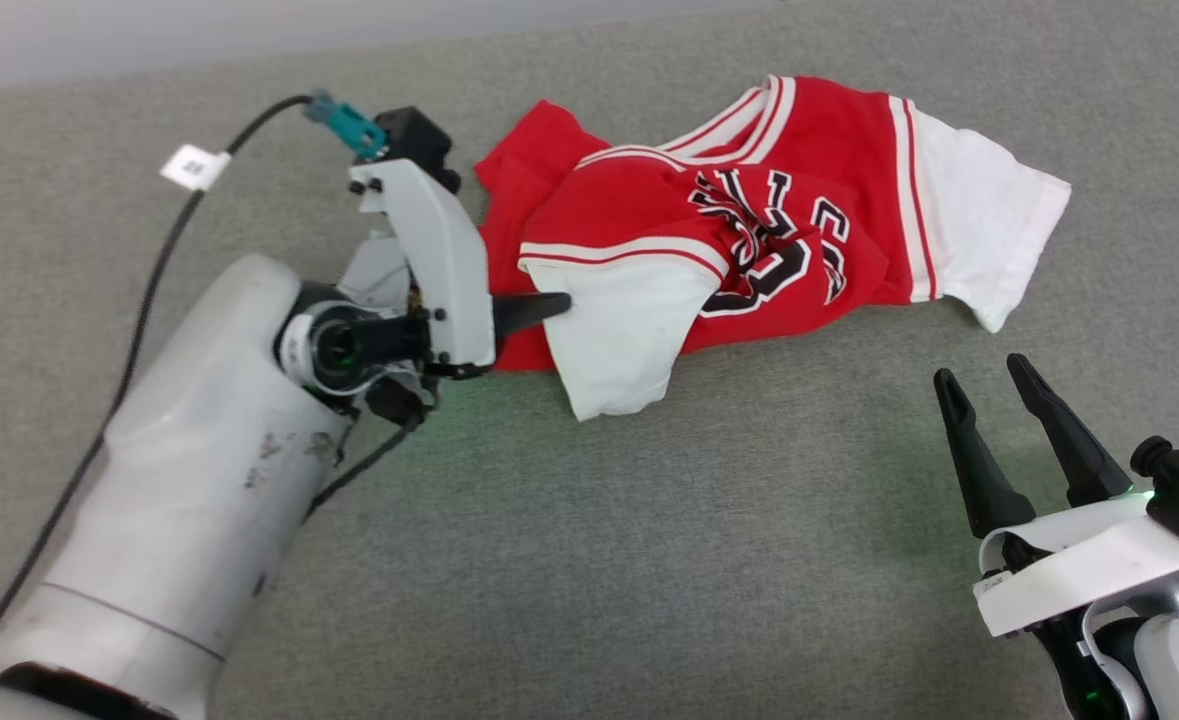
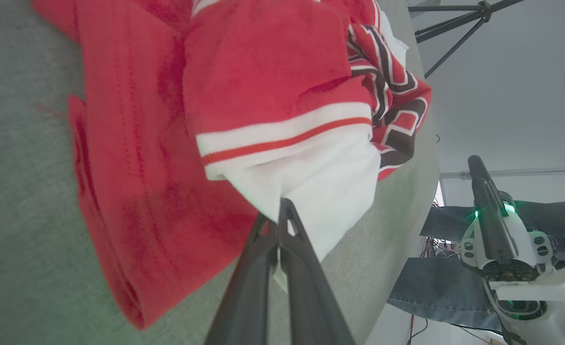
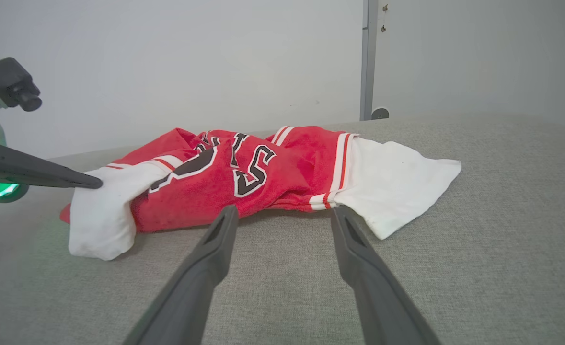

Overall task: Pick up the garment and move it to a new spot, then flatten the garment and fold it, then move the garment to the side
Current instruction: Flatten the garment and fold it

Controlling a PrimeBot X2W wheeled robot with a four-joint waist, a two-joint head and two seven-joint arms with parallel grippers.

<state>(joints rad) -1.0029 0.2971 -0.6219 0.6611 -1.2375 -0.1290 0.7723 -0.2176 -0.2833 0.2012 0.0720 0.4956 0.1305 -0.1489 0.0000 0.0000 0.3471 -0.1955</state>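
Observation:
The garment (image 1: pixel 749 220), a red jersey T-shirt with white sleeve ends and black-and-white lettering, lies crumpled on the grey surface (image 1: pixel 589 560). My left gripper (image 1: pixel 561 303) comes in from the left, its fingers shut on the near white sleeve (image 1: pixel 619 340). Up close in the left wrist view the closed tips (image 2: pixel 284 206) pinch that sleeve (image 2: pixel 325 191), white cloth caught between them. The right wrist view has the same pinch (image 3: pixel 95 183) at the garment's (image 3: pixel 244 177) left end. My right gripper (image 1: pixel 989 385) stands open at the lower right, short of the other white sleeve (image 3: pixel 397 182), its fingers (image 3: pixel 215 239) empty.
A black cable (image 1: pixel 149 290) with a white tag (image 1: pixel 192 166) trails over the grey surface behind my left arm. A tripod (image 2: pixel 459 28) stands beyond the surface's edge. A pale wall (image 3: pixel 167 62) rises behind the surface.

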